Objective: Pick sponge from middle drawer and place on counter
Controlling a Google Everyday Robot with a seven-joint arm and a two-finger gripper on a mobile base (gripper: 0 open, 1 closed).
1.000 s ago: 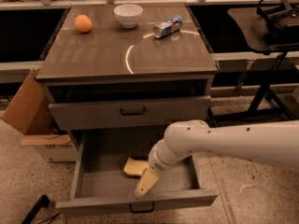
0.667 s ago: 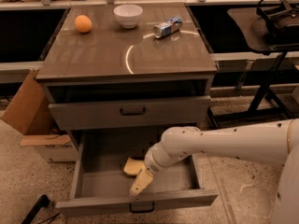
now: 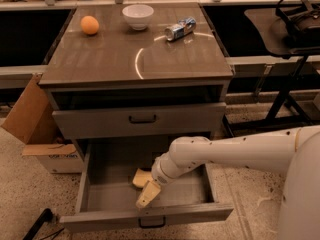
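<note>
Speckled floor all round, with a grey cabinet in the middle of it and a glossy brown-grey worktop that had a curved streak of light across it. On the worktop, at the back, sat an orange on the left, a white bowl near the middle, and a can lying on its side just right of the bowl, all three apart from each other. Below the top was a shut drawer front with a dark handle, and under that the middle drawer was pulled wide open. The sponge was lying on the drawer floor, pale yellow, midway between front and back and about central. The white arm came in from the right and dipped down into the drawer, and the gripper was down in there just in front of the sponge, angled down and to the left, right up against it or very close. Honestly couldn't tell whether the gripper was clenched or released, and it didn't look to have the sponge in it. A cardboard box leaned against the cabinet's left side, and a black stand stood off to the right.
</note>
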